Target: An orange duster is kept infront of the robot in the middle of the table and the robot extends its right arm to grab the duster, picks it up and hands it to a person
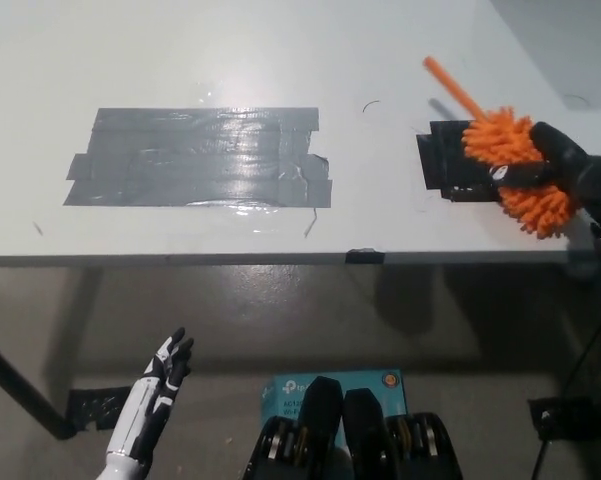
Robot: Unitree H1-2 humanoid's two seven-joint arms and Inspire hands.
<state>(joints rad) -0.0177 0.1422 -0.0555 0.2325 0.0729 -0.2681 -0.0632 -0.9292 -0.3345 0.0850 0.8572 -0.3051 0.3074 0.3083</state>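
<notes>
Nearest to me, low at my left and below the table edge, my left hand (152, 395) rests with its fingers straight and a little spread, holding nothing. Above it runs the front edge of the white table (180, 60), with a small dark tab (359, 256) on that edge near the middle. On the tabletop to my left lies a broad patch of grey tape (200, 158), its strips overlapping and shiny under the light. Over at my right, my right hand (560, 170) is closed around the duster (515, 160), fingers wrapped across the middle of its fluffy orange head. The head bulges out on both sides of my grip, and the thin orange handle sticks up and away from me, slanting toward the far left. The duster sits over a black square (445, 170) on the table; I cannot tell whether it touches it.
</notes>
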